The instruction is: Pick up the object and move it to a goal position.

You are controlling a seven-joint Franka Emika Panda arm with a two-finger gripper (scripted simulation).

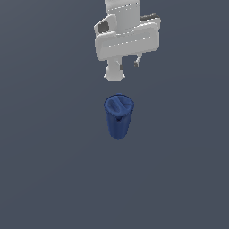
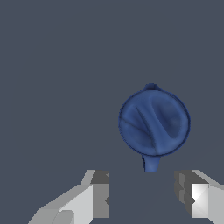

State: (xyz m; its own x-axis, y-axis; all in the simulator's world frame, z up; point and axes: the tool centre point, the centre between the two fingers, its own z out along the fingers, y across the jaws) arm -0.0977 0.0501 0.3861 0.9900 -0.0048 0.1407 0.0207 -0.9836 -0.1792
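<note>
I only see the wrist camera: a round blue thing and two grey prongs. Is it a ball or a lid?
Observer: Neither. The exterior view shows the object is a cup, tapering from its wide rim to a narrower base.
Operator: Are the prongs touching it?
Observer: No. The gripper hangs open above the rim, with bare space between them.
Operator: What carries the prongs?
Observer: A white arm, coming down from the exterior view's top edge.

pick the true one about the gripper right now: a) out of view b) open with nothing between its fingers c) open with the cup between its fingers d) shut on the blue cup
b, the gripper has its fingers spread apart with only bare floor between them, and the blue cup sits clear of them.
</note>
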